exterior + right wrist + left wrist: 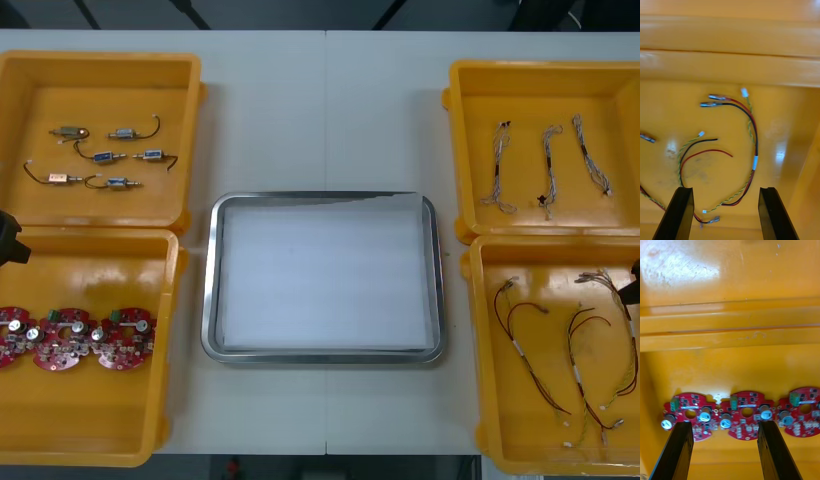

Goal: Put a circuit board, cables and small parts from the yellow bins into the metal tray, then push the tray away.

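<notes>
The metal tray [212,280], white inside, lies at mid-table with nothing in it. Three round red circuit boards [75,338] sit in a row in the near left yellow bin [90,420]. My left gripper [724,423] hangs open just above them, its fingers either side of the middle board [747,412]; it shows black at the table's left edge [8,240]. Red, black and yellow cables [570,360] lie in the near right bin [476,340]. Over them my right gripper [726,189] is open, a looped cable [752,150] beyond its fingertips.
The far left bin [20,120] holds several small metal parts [100,155] with short wires. In the far right bin [470,130] lie three twisted cables [545,165]. Bare table runs between the bins and beyond the tray's far rim.
</notes>
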Robot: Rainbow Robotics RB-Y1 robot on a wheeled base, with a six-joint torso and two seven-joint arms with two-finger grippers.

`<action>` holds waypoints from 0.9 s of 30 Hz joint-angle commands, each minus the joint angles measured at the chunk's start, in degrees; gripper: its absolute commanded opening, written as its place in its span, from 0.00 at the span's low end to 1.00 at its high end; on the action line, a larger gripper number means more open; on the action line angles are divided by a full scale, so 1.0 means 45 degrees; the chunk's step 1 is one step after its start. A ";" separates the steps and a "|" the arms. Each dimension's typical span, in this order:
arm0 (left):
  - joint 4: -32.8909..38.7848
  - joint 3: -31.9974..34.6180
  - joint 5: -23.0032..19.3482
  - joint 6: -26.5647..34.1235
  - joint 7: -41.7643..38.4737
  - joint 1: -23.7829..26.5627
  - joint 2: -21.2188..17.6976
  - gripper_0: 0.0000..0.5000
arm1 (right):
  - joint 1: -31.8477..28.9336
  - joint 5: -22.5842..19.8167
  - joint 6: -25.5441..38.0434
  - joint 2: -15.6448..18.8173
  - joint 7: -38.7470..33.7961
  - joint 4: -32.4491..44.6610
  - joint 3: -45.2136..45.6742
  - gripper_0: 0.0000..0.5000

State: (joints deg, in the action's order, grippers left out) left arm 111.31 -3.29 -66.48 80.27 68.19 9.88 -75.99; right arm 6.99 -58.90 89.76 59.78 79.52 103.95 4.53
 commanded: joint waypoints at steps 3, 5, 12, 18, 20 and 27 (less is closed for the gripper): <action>-0.0595 0.0301 -0.0442 -0.0143 0.1076 -0.0145 -0.0515 1.00 | -0.0440 -0.0173 -0.0805 0.0525 0.2094 -0.0992 0.0439 1.00; -0.0927 0.0359 -0.0676 -0.0143 0.1603 -0.0145 -0.0535 1.00 | -0.0576 -0.0173 -0.1078 0.0525 0.2583 -0.1246 0.0459 1.00; -0.1845 0.0359 -0.1028 -0.0182 0.3185 -0.0145 -0.0535 1.00 | -0.1221 -0.0173 -0.1899 0.0525 0.3579 -0.1539 0.0439 1.00; -0.2334 0.0359 -0.1242 -0.0475 0.4201 -0.0438 -0.0535 1.00 | -0.1690 -0.0153 -0.2387 0.0505 0.3657 -0.1539 0.0263 1.00; -0.2431 0.0359 -0.1321 -0.0768 0.4455 -0.0672 -0.0535 1.00 | -0.1846 -0.0133 -0.2699 0.0505 0.3657 -0.1539 0.0107 1.00; -0.2470 0.0340 -0.1360 -0.1217 0.4904 -0.1277 -0.0535 1.00 | -0.2236 -0.0153 -0.3559 0.0505 0.3618 -0.1539 -0.0342 1.00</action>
State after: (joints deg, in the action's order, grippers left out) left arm 100.26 -3.24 -72.05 75.34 89.47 6.36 -75.99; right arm -1.31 -59.21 75.38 59.78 95.26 96.86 4.19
